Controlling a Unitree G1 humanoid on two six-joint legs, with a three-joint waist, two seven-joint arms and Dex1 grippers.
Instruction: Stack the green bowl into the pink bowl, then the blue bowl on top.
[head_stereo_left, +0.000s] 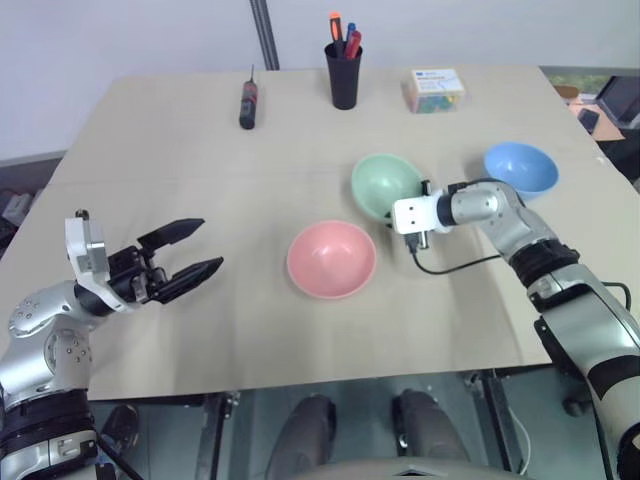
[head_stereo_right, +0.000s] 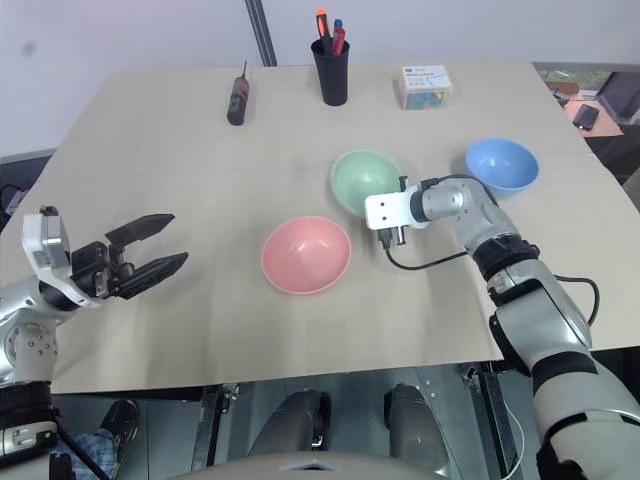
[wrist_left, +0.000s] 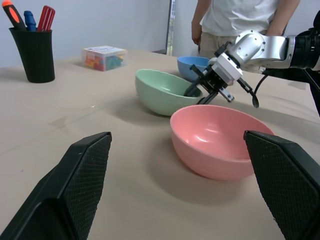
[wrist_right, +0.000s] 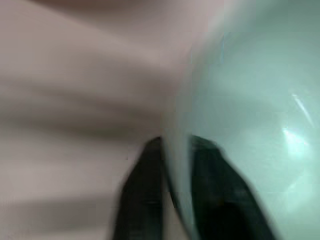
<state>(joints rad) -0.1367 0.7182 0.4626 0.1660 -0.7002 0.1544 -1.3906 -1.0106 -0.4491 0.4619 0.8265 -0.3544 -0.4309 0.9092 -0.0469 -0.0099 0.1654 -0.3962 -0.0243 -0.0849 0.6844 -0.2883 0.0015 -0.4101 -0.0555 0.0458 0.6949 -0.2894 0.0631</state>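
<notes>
The green bowl sits mid-table, tipped slightly. My right gripper is shut on its near right rim; in the right wrist view one finger lies outside the green bowl's wall and the other inside. The pink bowl rests just in front and to the left of it. The blue bowl stands to the right, behind my right forearm. My left gripper hovers open at the near left, well away from the bowls; its view shows the pink bowl, the green bowl and the right gripper.
At the table's far edge stand a black cup of pens, a small box of coloured bits and a screwdriver. A black cable trails from my right wrist over the table. A person stands past the table.
</notes>
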